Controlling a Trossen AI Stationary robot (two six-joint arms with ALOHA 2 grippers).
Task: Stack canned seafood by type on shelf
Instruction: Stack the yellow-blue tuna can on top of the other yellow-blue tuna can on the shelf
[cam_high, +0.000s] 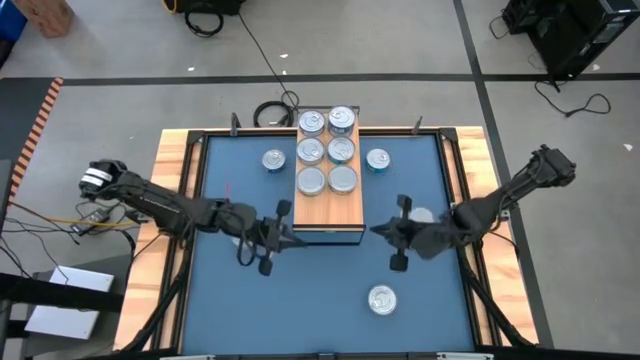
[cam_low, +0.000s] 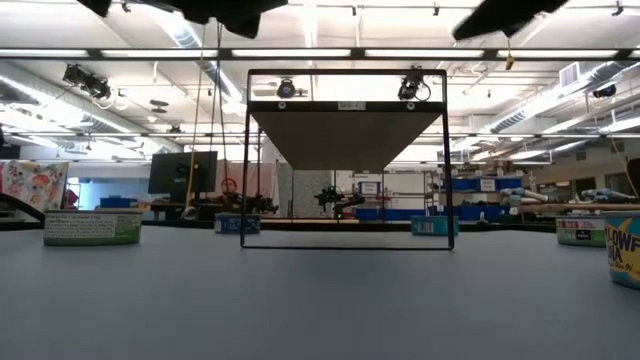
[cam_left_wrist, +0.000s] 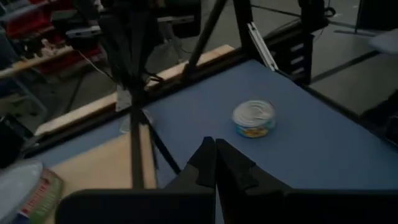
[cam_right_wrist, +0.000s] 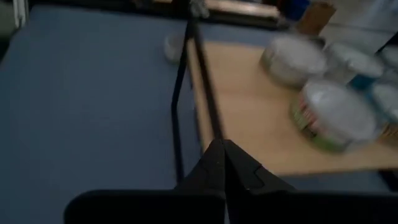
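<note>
Six tins sit in pairs on the far half of the shelf. One tin lies beside the shelf's left edge, one beside its right, one near the mat's front edge. Left gripper and right gripper flank the shelf's front corners, both closed and empty.

The shelf, a long raised block with a light-brown wood-grain top and dark edging, stands at the far middle of the table. Six small flat round tins with shiny silver lids sit on its far half in three pairs, upright and close together. Five more such tins lie on the blue mat: one left of the shelf, one with teal sides right of it, one near the front edge, and two partly hidden under the arms.
</note>
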